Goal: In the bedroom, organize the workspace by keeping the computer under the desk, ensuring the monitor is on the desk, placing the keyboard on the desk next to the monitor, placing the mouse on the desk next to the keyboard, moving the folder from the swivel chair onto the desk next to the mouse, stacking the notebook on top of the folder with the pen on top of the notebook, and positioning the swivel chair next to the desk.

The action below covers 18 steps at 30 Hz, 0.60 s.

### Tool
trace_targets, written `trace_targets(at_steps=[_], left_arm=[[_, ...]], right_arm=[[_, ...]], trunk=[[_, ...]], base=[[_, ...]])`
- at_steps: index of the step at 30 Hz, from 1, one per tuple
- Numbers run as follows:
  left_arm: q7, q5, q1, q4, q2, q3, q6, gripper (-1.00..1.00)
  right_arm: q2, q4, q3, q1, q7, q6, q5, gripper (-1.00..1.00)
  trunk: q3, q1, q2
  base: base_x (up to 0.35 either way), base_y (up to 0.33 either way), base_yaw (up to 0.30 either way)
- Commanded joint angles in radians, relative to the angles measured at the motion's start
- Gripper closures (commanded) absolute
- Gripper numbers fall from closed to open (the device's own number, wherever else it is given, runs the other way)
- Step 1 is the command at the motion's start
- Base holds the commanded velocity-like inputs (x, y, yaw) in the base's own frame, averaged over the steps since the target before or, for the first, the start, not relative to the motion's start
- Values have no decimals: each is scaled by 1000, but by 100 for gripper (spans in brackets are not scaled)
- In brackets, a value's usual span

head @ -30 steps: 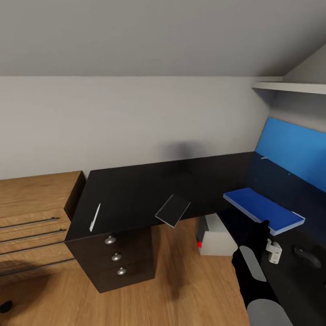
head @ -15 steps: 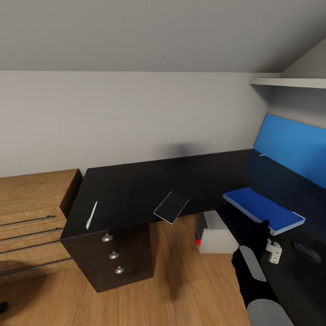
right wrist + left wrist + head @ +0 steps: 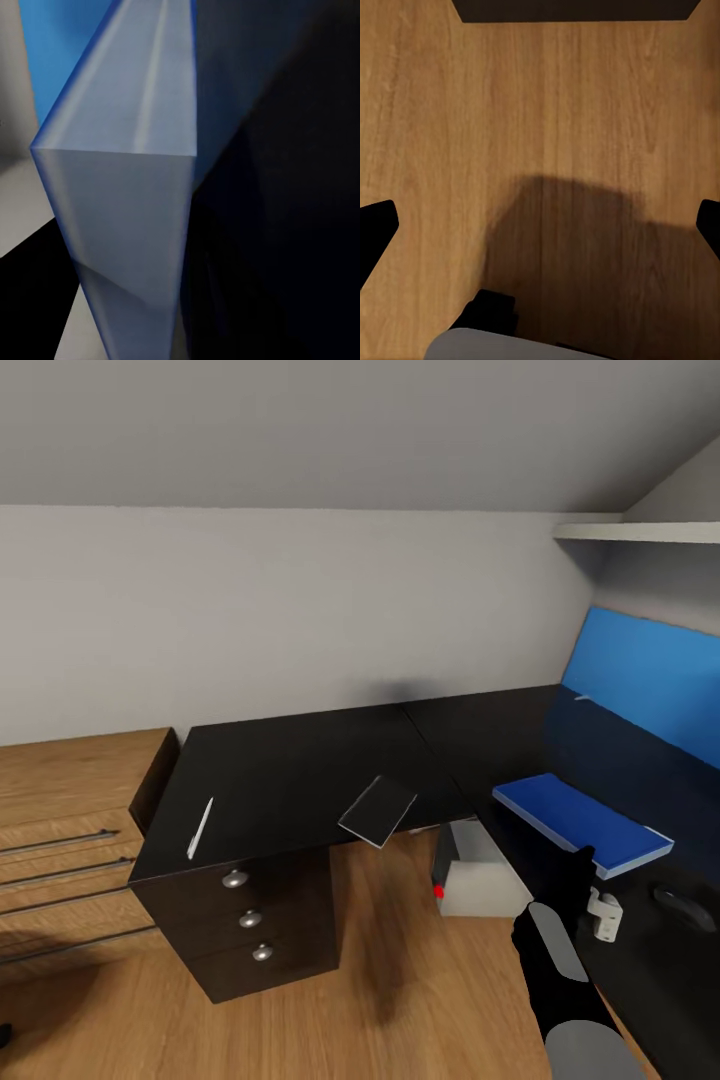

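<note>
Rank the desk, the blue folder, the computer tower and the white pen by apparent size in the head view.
1. desk, by far the largest
2. folder
3. computer, partly hidden under the desk, so it is unsure against the folder
4. pen, the smallest

A folder (image 3: pixel 582 824) is held in my right gripper over the right wing of the desk (image 3: pixel 300 775), a mouse (image 3: pixel 683 908) nearer; notebook (image 3: pixel 378 811) and pen (image 3: pixel 200 828) on the left wing, computer (image 3: pixel 478 872) beneath.
</note>
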Motion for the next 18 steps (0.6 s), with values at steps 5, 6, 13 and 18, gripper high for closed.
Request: trace_targets(at_steps=[5,6,13,18], left_arm=[[1,10,0,0,0,-2,-4,-100],[-1,10,0,0,0,-2,-5,-100],[-8,10,0,0,2,-3,-5,-100],[-6,9,0,0,4,-3,-5,-100]], right_arm=[[1,1,-2,-1,9,0,-18,100],[1,1,-2,-1,9,0,-18,100],[1,1,-2,-1,9,0,-18,100],[1,1,-2,-1,9,0,-18,100]], trunk=[[-1,0,0],[-1,0,0],[-1,0,0],[-1,0,0]], base=[[0,0,-1],[0,0,-40],[0,0,-70],[12,0,-7]])
